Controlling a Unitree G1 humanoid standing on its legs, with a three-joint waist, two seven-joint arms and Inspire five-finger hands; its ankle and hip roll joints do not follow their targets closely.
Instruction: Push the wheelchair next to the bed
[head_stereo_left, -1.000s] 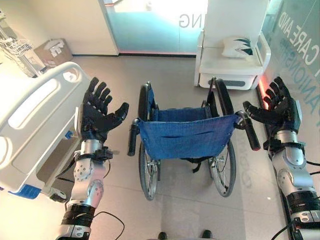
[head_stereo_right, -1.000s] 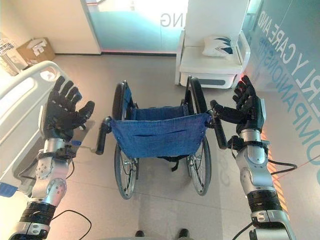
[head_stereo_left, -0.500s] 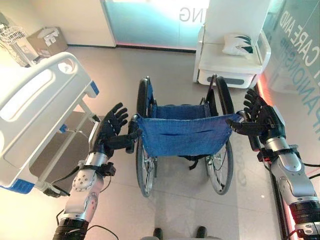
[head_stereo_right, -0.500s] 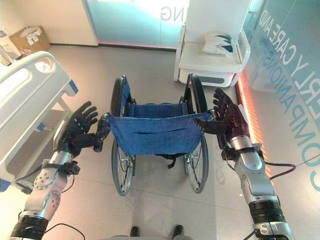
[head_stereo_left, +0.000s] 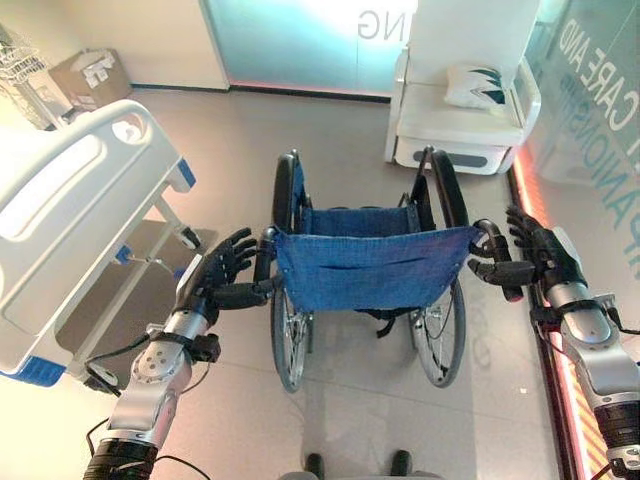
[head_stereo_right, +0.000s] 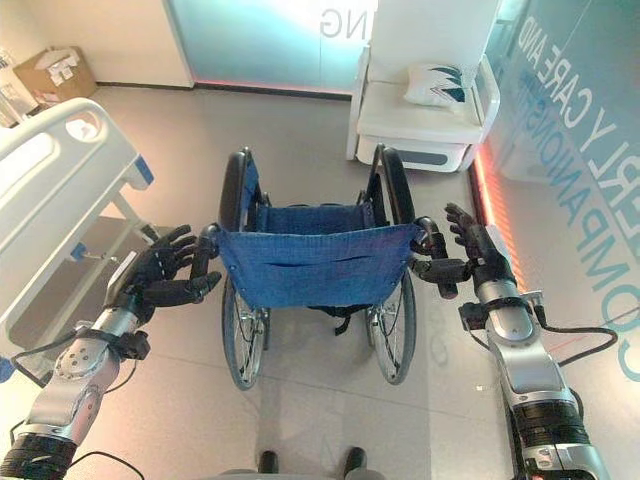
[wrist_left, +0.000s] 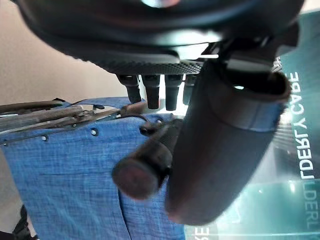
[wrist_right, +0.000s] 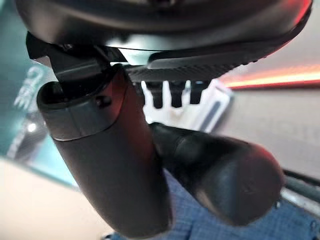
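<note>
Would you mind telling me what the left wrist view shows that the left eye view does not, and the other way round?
The left wrist view alone shows, from close, the rounded end of the left push handle lying between the left hand's thumb and its straight fingers. The left eye view alone shows the bed at the robot's left, the white chair ahead, and the right hand at the right push handle. Both show the wheelchair's blue backrest and that left handle.
</note>
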